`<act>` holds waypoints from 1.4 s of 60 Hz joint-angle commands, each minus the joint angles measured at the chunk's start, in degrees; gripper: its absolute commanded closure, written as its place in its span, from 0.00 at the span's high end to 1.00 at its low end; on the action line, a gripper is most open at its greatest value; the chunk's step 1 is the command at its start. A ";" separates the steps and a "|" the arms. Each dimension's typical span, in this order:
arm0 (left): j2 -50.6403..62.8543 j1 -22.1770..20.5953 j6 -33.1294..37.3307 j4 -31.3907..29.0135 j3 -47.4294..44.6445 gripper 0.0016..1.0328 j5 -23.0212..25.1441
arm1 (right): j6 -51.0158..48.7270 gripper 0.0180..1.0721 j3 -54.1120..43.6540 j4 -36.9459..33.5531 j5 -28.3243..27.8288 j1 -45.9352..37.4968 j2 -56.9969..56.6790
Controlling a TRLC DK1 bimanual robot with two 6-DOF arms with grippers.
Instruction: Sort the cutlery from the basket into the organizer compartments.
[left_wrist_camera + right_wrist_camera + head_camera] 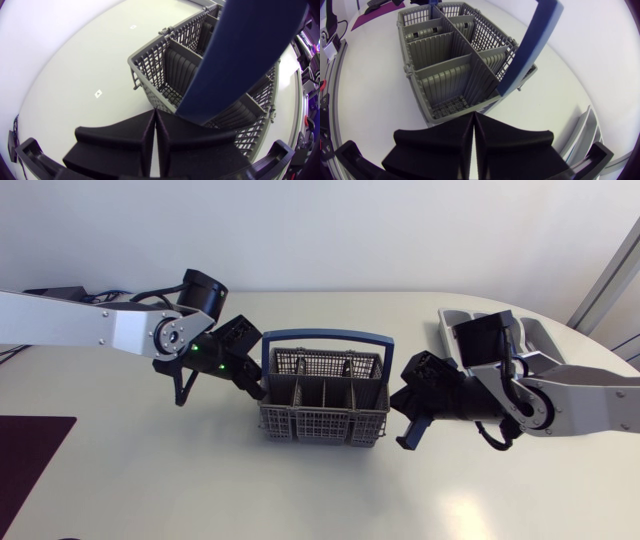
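**Both arms at the cutlery basket.** The grey mesh basket [320,425] stood at the middle of the table [150,480], with its blue handle [325,336] arching upright across it from one short end to the other. Inner walls divided it into several compartments. In the head view and in both wrist views, the compartments we could see showed only their bare grid floors and ribbed dividers.

Our left gripper [252,387] sat just beside the basket's left end, at the corner toward the table's far edge. In the left wrist view its fingers [135,132] were pressed flat together with nothing between them, their tips just short of the basket wall [150,65] and of the foot of the handle [250,55]. We could not tell whether they touched the basket.

Our right gripper [408,420] sat just beside the basket's right end. Its fingers [497,137] were likewise closed on nothing, and ahead of them lay the basket [470,82] and its handle [530,45].

The grey organizer [450,330] lay near the table's far edge toward the right corner, well apart from the basket. The right arm covered most of it, so we could not tell its contents. In the right wrist view only a ridged edge of it [585,132] showed beside the gripper. A dark purple mat [30,450] lay at the table's left edge.
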 commanded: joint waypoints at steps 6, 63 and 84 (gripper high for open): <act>3.70 -2.25 0.11 0.01 3.17 0.04 1.61 | 1.47 0.05 4.71 2.58 -1.02 -0.74 3.62; 5.37 1.79 0.55 0.01 3.53 0.04 1.61 | 2.87 0.05 9.72 3.19 1.71 1.46 8.02; 5.11 2.58 0.64 0.01 1.77 0.04 1.61 | 2.70 0.05 8.84 3.63 4.34 1.46 8.02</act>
